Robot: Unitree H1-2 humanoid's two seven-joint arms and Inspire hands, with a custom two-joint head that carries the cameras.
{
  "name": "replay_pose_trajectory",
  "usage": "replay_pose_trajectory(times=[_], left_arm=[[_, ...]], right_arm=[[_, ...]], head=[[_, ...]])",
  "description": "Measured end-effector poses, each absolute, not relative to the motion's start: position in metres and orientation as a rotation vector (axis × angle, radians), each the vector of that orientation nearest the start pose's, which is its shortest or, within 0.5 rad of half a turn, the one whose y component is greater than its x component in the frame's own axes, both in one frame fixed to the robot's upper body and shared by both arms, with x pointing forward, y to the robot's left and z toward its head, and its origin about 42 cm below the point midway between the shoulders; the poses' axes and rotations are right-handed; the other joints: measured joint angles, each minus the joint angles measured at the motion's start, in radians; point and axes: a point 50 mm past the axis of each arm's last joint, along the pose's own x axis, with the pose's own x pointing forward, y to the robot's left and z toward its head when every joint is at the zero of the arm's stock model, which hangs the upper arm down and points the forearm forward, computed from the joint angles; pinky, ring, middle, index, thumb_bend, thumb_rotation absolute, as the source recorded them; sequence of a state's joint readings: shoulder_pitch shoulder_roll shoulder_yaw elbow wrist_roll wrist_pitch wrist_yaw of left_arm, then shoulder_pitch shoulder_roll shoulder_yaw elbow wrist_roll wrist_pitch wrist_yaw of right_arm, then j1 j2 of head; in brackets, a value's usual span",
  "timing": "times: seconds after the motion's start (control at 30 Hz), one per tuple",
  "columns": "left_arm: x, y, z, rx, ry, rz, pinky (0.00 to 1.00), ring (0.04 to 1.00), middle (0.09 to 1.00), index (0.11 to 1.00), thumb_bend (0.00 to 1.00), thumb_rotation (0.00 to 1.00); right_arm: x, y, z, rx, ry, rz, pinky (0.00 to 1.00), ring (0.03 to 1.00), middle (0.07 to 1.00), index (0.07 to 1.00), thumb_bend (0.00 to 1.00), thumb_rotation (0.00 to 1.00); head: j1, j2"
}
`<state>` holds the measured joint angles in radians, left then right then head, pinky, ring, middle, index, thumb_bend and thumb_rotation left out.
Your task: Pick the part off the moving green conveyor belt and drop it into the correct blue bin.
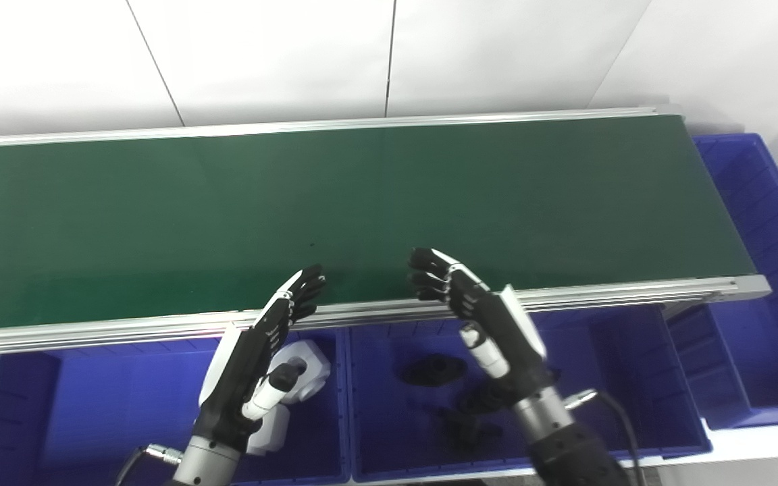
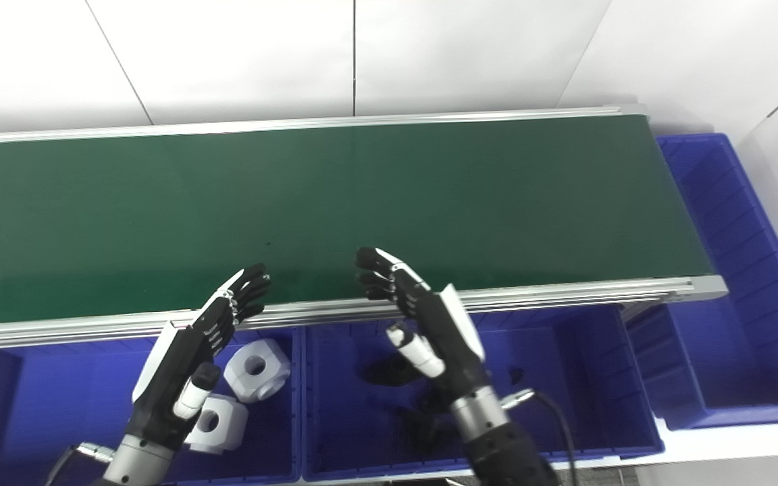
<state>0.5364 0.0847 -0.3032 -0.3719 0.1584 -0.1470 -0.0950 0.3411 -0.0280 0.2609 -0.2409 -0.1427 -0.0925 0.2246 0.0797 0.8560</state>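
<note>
The green conveyor belt (image 1: 375, 202) runs across the view with no part on it. My left hand (image 1: 257, 351) hovers open over the belt's near rail, above the left blue bin (image 1: 92, 405), which holds two white parts (image 2: 257, 368). My right hand (image 1: 483, 317) is open too, fingers spread over the near rail, above the middle blue bin (image 1: 632, 364) that holds several black parts (image 1: 433, 369). Neither hand holds anything.
A third blue bin (image 1: 760, 223) stands at the belt's right end. Aluminium rails (image 1: 598, 293) frame the belt. A white panelled wall (image 1: 389, 54) rises behind it. Cables trail from both wrists.
</note>
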Motion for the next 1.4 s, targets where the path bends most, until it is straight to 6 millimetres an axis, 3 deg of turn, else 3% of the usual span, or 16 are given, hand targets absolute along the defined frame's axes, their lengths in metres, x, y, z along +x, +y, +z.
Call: replay_pose_trajectory(times=[0.37,0.7,0.93,1.23,1.4], left_arm=[[0.097,0.167,0.099,0.132,0.011,-0.302,0.88,0.911,0.909,0.912,0.79,1.00],[0.094,0.156,0.093,0.146,0.024,-0.311,0.90,0.931,0.913,0.910,0.82,1.00],[0.096,0.143,0.093,0.127,0.028,-0.310,0.91,0.939,0.918,0.907,0.86,1.00],[0.095,0.144,0.088,0.130,0.045,-0.311,0.92,0.943,0.924,0.914,0.86,1.00],[0.094,0.147,0.086,0.132,0.049,-0.312,0.92,0.940,0.920,0.910,0.85,1.00]], right_arm=[[0.163,-0.154,0.062,-0.093,0.035,0.378,0.90,0.902,0.911,0.898,0.99,1.00],[0.165,-0.163,0.048,-0.089,-0.001,0.399,0.93,0.923,0.919,0.900,0.99,1.00],[0.167,-0.172,0.044,-0.109,-0.015,0.418,0.89,0.901,0.906,0.892,0.98,1.00],[0.166,-0.171,0.041,-0.112,-0.030,0.422,0.89,0.886,0.898,0.882,0.98,0.99],[0.160,-0.168,0.041,-0.132,-0.063,0.419,0.83,0.857,0.872,0.865,0.98,1.00]], head=[[0.052,-0.023],[0.163,-0.066],[0.164,-0.071],[0.126,-0.089],[0.109,-0.104]])
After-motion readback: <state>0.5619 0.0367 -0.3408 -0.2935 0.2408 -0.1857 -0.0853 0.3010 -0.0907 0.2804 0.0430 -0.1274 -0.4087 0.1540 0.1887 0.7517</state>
